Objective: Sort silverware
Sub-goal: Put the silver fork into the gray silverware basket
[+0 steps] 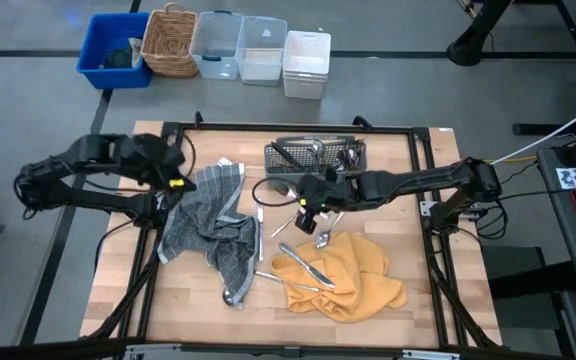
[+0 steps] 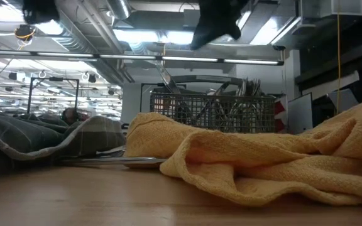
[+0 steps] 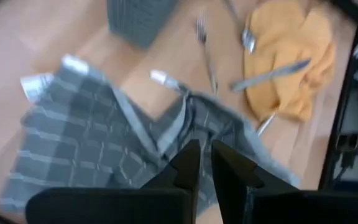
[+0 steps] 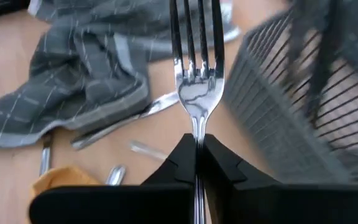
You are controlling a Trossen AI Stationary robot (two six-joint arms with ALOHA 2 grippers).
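the right gripper had its fingers pinched on a fork held up just in front of the mesh caddy, while the left gripper hung over the grey plaid towel with fingers nearly closed and empty, and more silverware lay around the yellow towel.
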